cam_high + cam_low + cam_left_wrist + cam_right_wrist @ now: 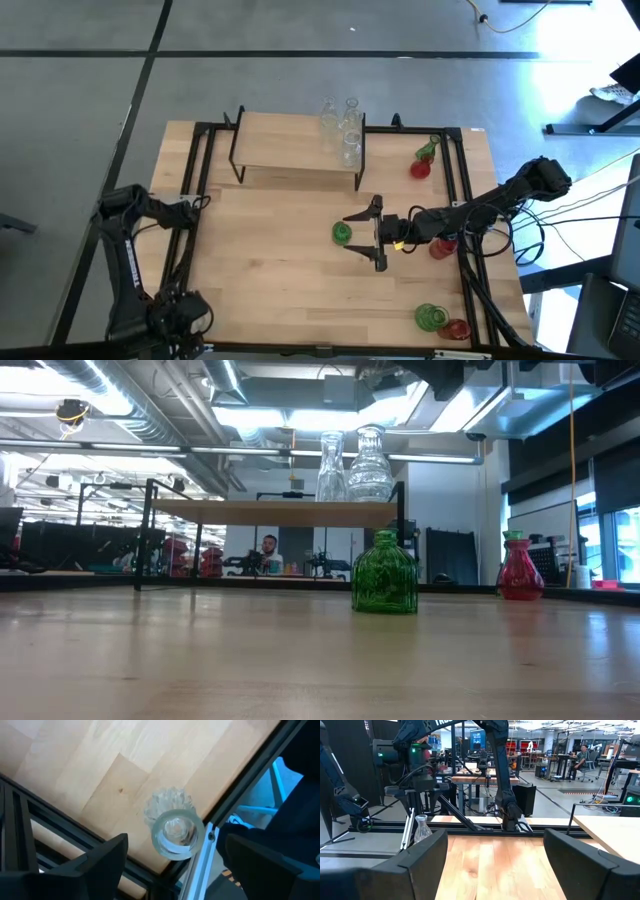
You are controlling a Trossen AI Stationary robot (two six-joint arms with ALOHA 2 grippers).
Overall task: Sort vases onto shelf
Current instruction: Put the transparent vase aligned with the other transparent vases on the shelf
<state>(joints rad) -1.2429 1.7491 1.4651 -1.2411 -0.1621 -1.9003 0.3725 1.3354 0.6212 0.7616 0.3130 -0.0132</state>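
A clear vase (172, 827) stands upright on the table by the black frame rail at the near left edge; the right wrist view shows this clear vase (421, 828) too. My left gripper (182, 865) hangs open above it, pointing down, a finger on either side, touching nothing. My left arm (183, 312) hides that vase in the high view. My right gripper (362, 240) is open and level over mid-table, higher than the green vase (342, 233) that stands on its base. The shelf (295, 150) carries clear vases (345, 125) at its right end.
At the table's far right stand a green vase (428, 150) and a red vase (420, 168). Another red vase (442, 245) sits under my right arm. A green one (430, 317) and a red one (457, 328) stand at the near right corner. Black frame rails (195, 190) run along both sides.
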